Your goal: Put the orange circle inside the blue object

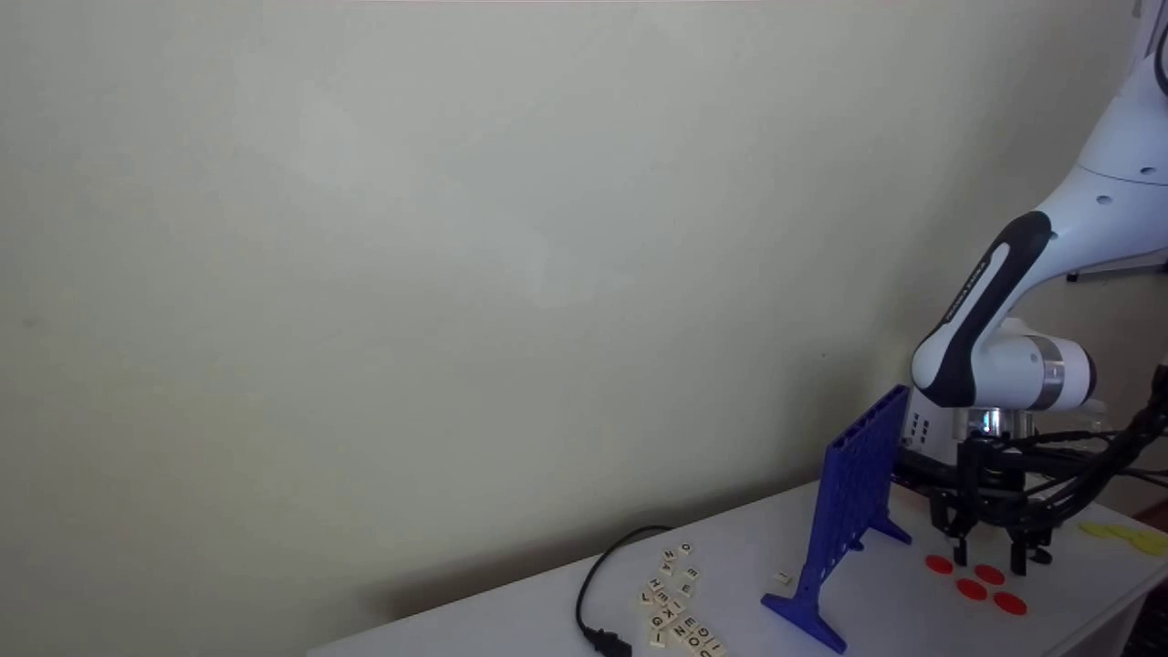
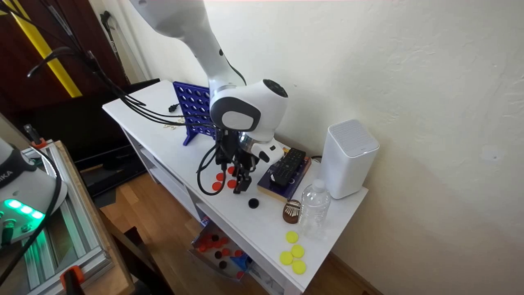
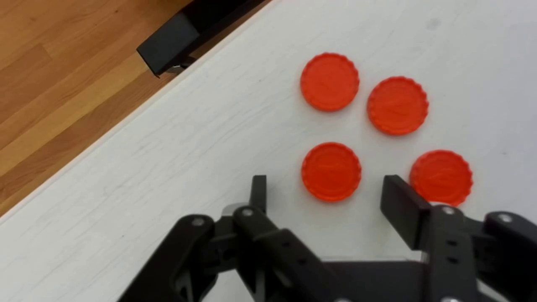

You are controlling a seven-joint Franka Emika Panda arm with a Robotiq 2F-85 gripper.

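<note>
Several orange-red discs lie flat on the white table. One orange disc lies between the spread fingertips of my gripper, with space on both sides of it. Another orange disc is just outside the right finger and partly hidden by it. Two more orange discs lie beyond. My gripper is open and empty, pointing down low over the discs in an exterior view. The blue object, an upright panel on splayed feet, stands beside the discs; the arm partly hides it in an exterior view.
A black disc, a book with a remote, a thumb piano, a bottle, a white box and yellow discs are on the table. Letter tiles and a cord lie beyond the blue panel.
</note>
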